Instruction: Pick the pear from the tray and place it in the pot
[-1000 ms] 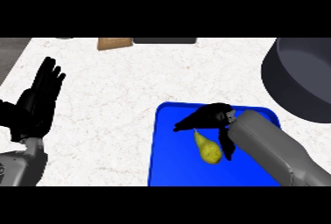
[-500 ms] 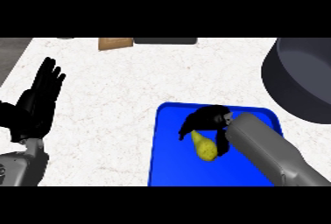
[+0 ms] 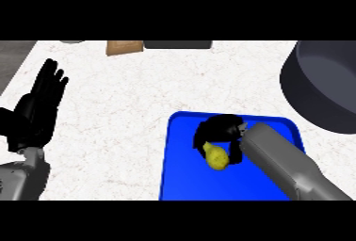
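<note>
right hand (image 3: 221,132) curled round the pear (image 3: 217,157) on the blue tray (image 3: 182,174) at lower centre, ready to lift toward the pot (image 3: 327,89) upper right; left hand (image 3: 35,113) rests open at left.

Looks like a kitchen to me. The desk (image 3: 139,94) has a white speckled stone-like top, like a kitchen worktop. Over at 2 o'clock there's a big dark grey pot (image 3: 327,84), cut off by the edge. A bright blue tray (image 3: 182,174) sits down around 5 o'clock with a yellow pear (image 3: 217,158) on it, so food's out. Up at 11 o'clock there's a small brown board-like thing (image 3: 125,46), and next to it at 12 a dark flat item (image 3: 177,44) I can't identify.
</note>
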Controlling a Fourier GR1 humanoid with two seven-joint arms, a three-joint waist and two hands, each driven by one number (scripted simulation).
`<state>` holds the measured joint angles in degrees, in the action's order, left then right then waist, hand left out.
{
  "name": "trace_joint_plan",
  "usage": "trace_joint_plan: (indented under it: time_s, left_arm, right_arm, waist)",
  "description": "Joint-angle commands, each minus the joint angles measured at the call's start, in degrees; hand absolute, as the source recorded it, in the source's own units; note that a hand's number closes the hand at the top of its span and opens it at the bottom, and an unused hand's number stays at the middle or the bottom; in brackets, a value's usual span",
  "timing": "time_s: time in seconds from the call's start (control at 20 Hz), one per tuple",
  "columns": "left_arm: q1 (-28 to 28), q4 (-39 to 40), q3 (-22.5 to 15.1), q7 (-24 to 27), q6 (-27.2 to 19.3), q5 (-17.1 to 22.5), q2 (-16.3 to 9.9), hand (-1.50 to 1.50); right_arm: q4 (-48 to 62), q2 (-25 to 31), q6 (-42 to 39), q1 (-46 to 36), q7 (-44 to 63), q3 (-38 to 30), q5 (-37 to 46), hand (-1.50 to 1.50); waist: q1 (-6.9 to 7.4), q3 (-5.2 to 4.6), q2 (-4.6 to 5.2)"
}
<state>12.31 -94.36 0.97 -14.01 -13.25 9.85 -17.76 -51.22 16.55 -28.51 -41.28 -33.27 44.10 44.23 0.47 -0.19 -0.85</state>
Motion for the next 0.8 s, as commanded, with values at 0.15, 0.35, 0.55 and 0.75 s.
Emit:
trace_joint_plan:
  time_s: [0.15,0.35,0.55,0.75]
  left_arm:
    - [-4.4,0.6,2.7,1.6,-0.5,0.4,-0.3,0.00]
    - [-5.6,0.0,3.3,1.8,0.2,0.4,-1.0,0.00]
    - [-5.5,0.4,3.5,3.0,0.4,0.5,-0.3,0.00]
    - [-5.6,-1.1,2.6,2.4,0.2,-0.3,0.0,0.00]
  right_arm:
    - [-10.0,6.3,6.5,13.9,13.3,-9.1,-3.4,1.50]
    - [-22.4,9.6,10.7,23.5,19.8,-12.2,-4.6,1.50]
    - [-39.2,15.8,11.2,34.6,23.7,-14.3,-6.2,1.50]
    - [-50.8,15.1,15.6,40.0,27.2,-21.7,-11.0,1.50]
  waist:
    - [-5.20,0.09,-0.84]
    - [-4.78,0.06,-0.49]
    - [-4.60,0.03,-0.19]
    - [-3.74,0.11,0.05]
